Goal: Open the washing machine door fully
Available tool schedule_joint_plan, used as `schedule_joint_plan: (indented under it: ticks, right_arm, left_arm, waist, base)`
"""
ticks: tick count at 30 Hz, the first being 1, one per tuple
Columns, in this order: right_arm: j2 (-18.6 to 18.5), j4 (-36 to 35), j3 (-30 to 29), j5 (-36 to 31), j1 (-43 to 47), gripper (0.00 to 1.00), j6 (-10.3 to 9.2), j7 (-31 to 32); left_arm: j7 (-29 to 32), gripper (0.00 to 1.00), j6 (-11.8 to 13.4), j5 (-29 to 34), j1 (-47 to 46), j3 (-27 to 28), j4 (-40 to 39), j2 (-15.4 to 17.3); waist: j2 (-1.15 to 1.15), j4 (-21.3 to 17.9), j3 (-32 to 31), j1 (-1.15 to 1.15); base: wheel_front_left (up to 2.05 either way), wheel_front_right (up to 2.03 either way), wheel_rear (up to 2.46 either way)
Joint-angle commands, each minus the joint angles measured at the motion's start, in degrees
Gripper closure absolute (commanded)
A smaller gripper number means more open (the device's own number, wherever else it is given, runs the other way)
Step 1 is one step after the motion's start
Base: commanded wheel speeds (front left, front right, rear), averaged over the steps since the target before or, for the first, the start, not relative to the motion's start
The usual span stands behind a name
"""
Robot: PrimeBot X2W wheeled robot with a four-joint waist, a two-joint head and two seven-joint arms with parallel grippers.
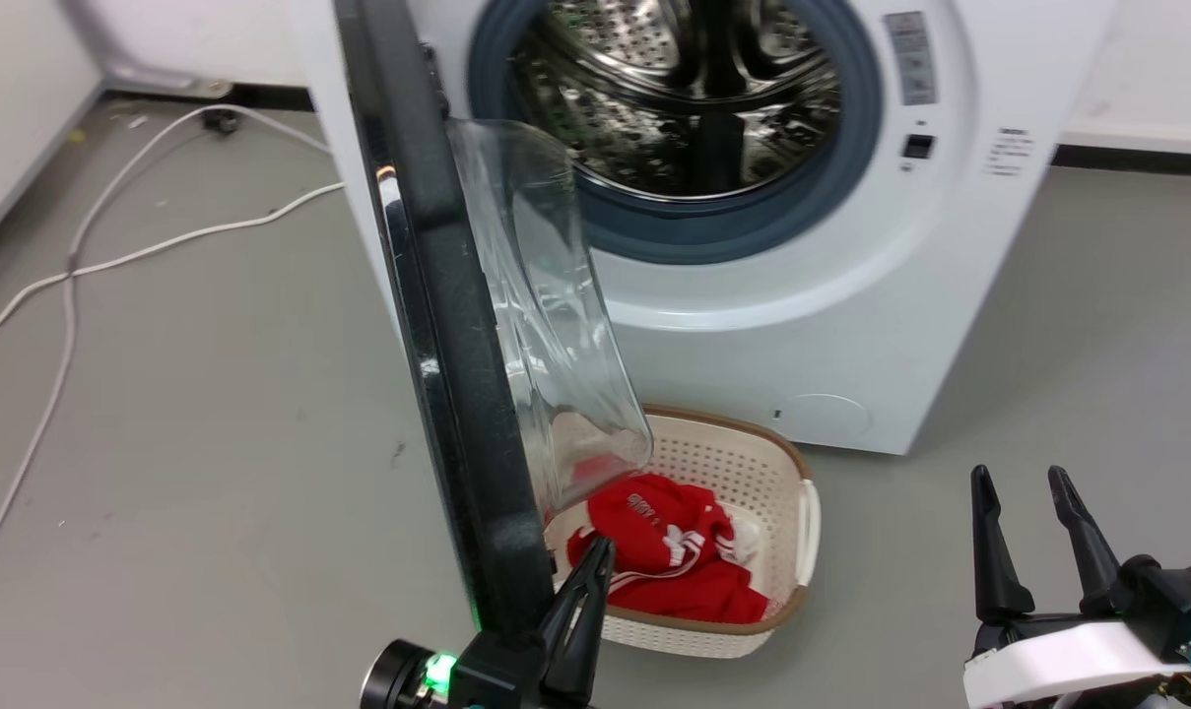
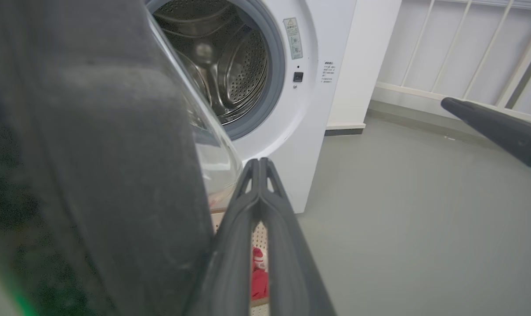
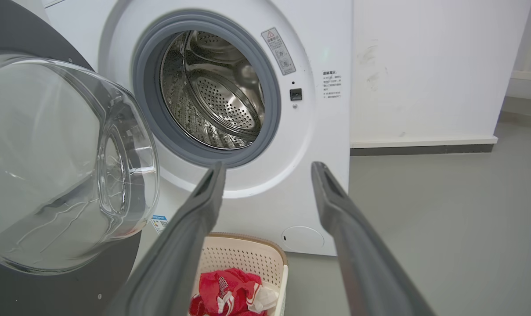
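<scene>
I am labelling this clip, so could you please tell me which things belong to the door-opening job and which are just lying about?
Job: washing machine door; washing machine; left end effector, shut beside the door's edge.
Lying about: laundry basket; red garment in it; white cables; right end effector, open, touching nothing.

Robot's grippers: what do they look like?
Each has two long, dark, pointed fingers. The left gripper has a green light on its black wrist. The right gripper has a white curved shell behind it.
</scene>
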Motion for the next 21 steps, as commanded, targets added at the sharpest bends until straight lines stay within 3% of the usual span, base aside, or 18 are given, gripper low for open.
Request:
schedule_joint_plan:
  ticks: [1, 13, 21]
  right_arm:
    - [0.08, -0.30, -0.44, -0.28, 0.50, 0.00, -0.03, 0.05]
    - [0.07, -1.25, -1.32, -1.09, -0.61, 0.00, -0.03, 0.70]
    - [0.06, -1.72, -1.31, -1.44, -1.70, 0.00, -0.04, 1.16]
  left_arm:
    - [0.52, 1.00, 1.06, -0.12, 1.71, 0.79, -1.67, 1.18]
    - [1.76, 1.00, 4.63, -0.61, 5.48, 2.74, -7.33, 3.38]
    - [0.86, 1.00, 6.40, -1.61, 4.38, 7.57, -6.57, 5.40]
  waist:
    - [0.00, 3.69, 0.44, 0.01]
    - [0.00, 12.60, 2.50, 0.01]
    - [0.00, 14.96, 3.96, 0.01]
  base:
    - [0.00, 0.00, 0.00]
    - [0.00, 0.00, 0.00]
    - [0.00, 0.00, 0.00]
